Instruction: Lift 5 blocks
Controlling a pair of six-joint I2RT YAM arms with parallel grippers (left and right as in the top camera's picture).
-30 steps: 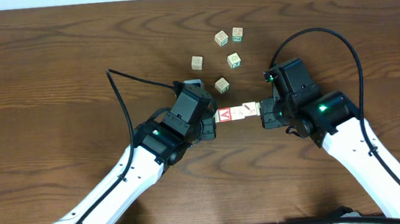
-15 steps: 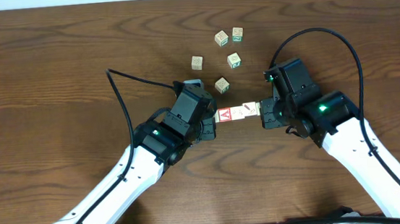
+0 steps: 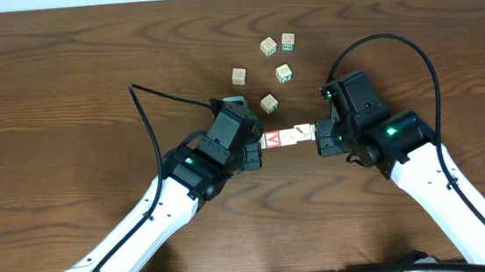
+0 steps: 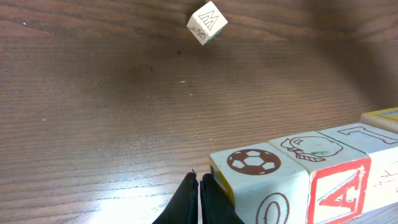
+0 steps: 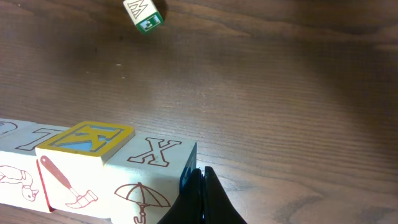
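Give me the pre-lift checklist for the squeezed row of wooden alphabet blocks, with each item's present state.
1. Left gripper shut, tips at the soccer-ball end block: ok.
2. Right gripper shut, tips at the X-and-umbrella end block: ok.
3. Row of pale wooden alphabet blocks in line: not ok; the yellow-framed block stands proud.
4. Five blocks in the row: ok.
5. Nearest loose wooden cube clear of the row: ok.
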